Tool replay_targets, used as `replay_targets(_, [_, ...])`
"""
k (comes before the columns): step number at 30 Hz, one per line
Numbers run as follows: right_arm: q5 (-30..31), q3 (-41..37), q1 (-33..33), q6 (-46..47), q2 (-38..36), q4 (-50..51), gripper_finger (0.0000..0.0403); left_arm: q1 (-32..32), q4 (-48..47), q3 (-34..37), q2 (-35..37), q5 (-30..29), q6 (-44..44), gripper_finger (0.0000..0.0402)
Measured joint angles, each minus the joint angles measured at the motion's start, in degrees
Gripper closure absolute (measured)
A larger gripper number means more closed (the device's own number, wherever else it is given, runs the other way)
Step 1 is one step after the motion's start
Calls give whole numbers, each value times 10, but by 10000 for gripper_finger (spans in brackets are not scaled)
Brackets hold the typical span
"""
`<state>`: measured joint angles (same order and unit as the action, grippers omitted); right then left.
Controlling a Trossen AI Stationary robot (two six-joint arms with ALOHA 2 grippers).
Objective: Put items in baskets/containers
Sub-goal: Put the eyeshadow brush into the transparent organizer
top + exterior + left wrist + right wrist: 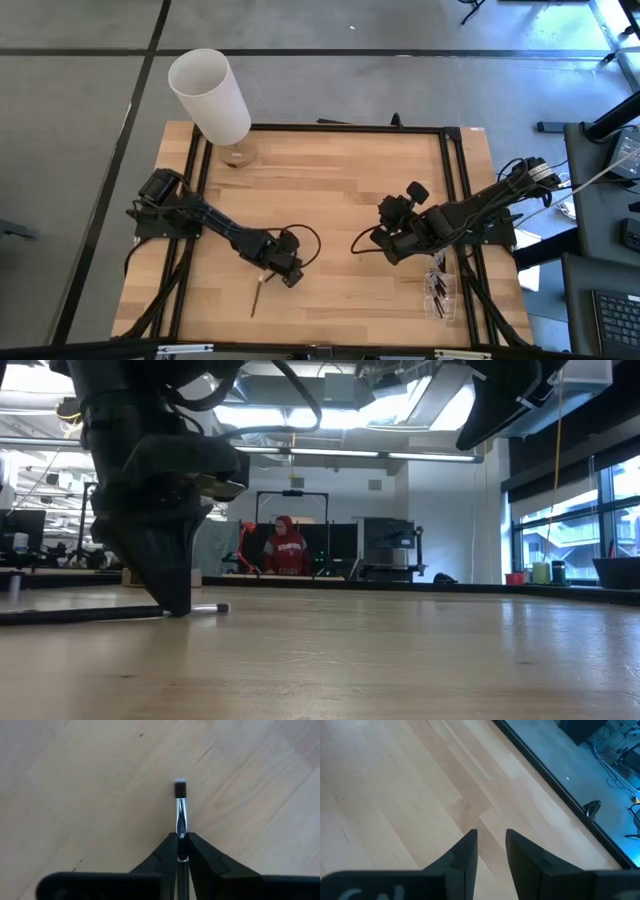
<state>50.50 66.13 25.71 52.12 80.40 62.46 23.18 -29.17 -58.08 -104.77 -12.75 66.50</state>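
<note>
From above, we see a wooden table (330, 190) with two dark arms reaching in from its sides. The left gripper (272, 272) sits low and left of centre in the overhead frame, down at the table surface. One brush (258, 294) lies on the wood there, slanting toward the lower left, its upper end under the gripper.

In the left wrist view, the fingers (167, 857) are pressed together on the brush (181, 817). They pinch it at the silvery ferrule, and the dark tuft with a pale tip sticks out just beyond the fingertips, at upper centre of that frame. The handle runs back between the fingers.

In the low view, the left gripper (172, 600) stands on the table at the left of the frame. The brush (110, 611) lies flat, its tip showing just right of the fingers.

The right gripper (390, 250) hovers right of centre in the overhead frame. In its wrist view, the fingers (465, 852) stand apart with only bare wood between them.

The clear holder (440, 292) sits at the lower right of the overhead frame, near the table's edge, with several brushes inside. A white cylinder (210, 95) stands at the table's upper left.
</note>
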Motion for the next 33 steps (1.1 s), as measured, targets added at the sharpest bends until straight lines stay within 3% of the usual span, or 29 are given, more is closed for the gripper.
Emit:
replay_targets(4, [0,0,0,1,0,0,302,-9,-1,0,0,-8,-26,384])
replay_targets(8, [0,-4,0,1,0,-4,302,-18,7,1,5,-29,-46,370])
replay_targets(14, [-15,-69,-17,13,-1,-64,302,-40,15,3,59,-170,-72,359])
replay_targets(17, [-81,-122,-44,-53,-2,-188,302,-47,17,4,97,-232,-88,368])
replay_targets(20, [-156,-171,-73,-157,-5,-392,302,-58,46,3,135,-291,-108,375])
replay_targets(24, [-285,-226,-108,-262,-8,-645,302,-64,142,29,158,-277,-151,376])
replay_targets(29, [-389,-270,-136,-278,-8,-757,302,-57,274,61,158,-231,-192,373])
replay_targets(33, [-417,-318,-139,-284,1,-908,302,-52,398,98,158,-245,-209,374])
